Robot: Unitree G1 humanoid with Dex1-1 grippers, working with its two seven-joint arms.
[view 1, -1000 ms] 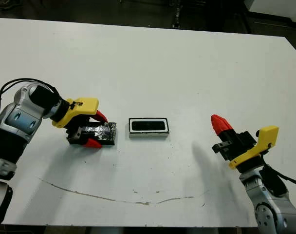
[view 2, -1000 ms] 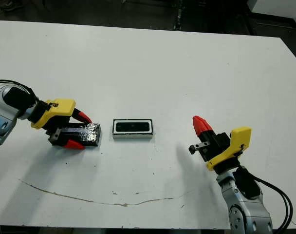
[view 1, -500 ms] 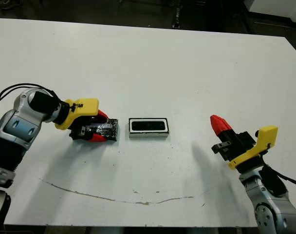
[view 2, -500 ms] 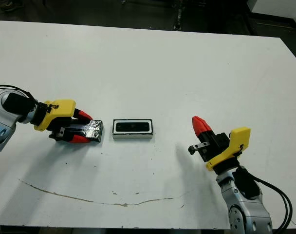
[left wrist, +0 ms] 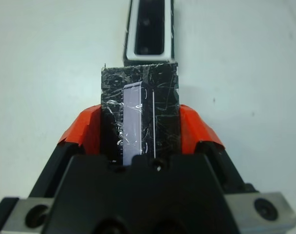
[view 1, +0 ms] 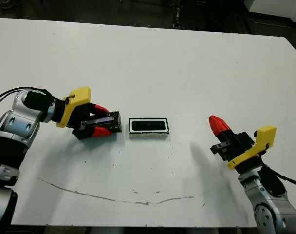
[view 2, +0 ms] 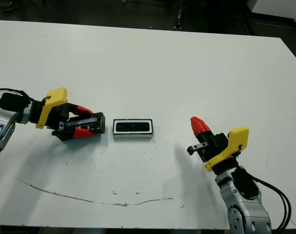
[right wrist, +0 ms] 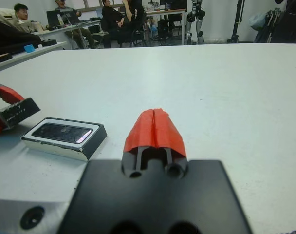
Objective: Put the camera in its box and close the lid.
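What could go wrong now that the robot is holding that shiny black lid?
The lid sits between the left gripper's two fingers by its side edges only, so it might slip or twist. It could also come down crooked on the box, where the camera already lies. The right gripper is far off, shut, and not steadying the box.

White table (view 1: 153,63) carries the box (view 1: 148,128) with the camera (view 1: 148,126) inside; a thin brown streak (view 1: 114,197) near the front edge.

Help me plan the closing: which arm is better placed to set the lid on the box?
Left. Its pincer already grips the lid just beside the box, camera inside. The right pincer is shut, empty and farther off.
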